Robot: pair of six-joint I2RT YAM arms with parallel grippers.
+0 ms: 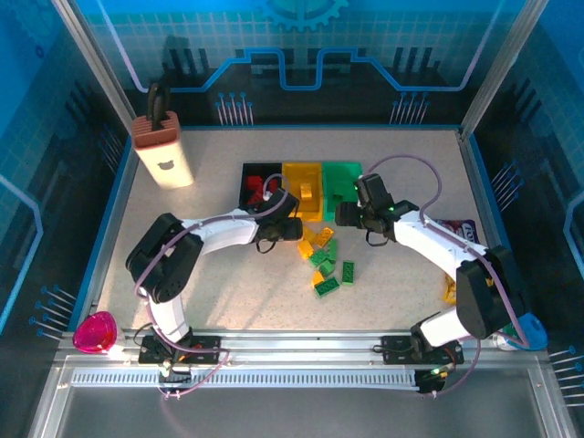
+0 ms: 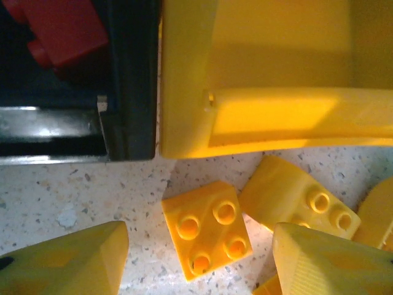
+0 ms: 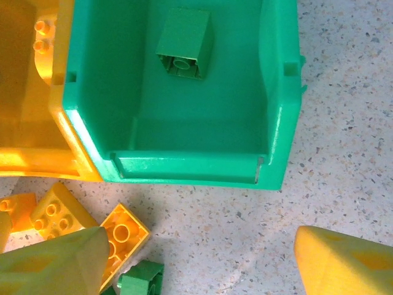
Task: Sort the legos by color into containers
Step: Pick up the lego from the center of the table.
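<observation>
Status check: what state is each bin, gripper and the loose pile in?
black bin: holds red bricks.
yellow bin: holds a yellow brick.
green bin: holds one green brick, tipped on its side.
left gripper: open, straddling a four-stud yellow brick.
right gripper: open, empty.
loose bricks: yellow and green, unsorted.

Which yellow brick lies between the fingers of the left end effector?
The square four-stud brick, studs up, in front of the yellow bin; the other yellow bricks lie further right.

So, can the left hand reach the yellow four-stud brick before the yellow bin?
Probably yes: the left hand hovers over the four-stud brick, open fingers either side, nothing on top; another yellow brick lies close beside it.
</observation>
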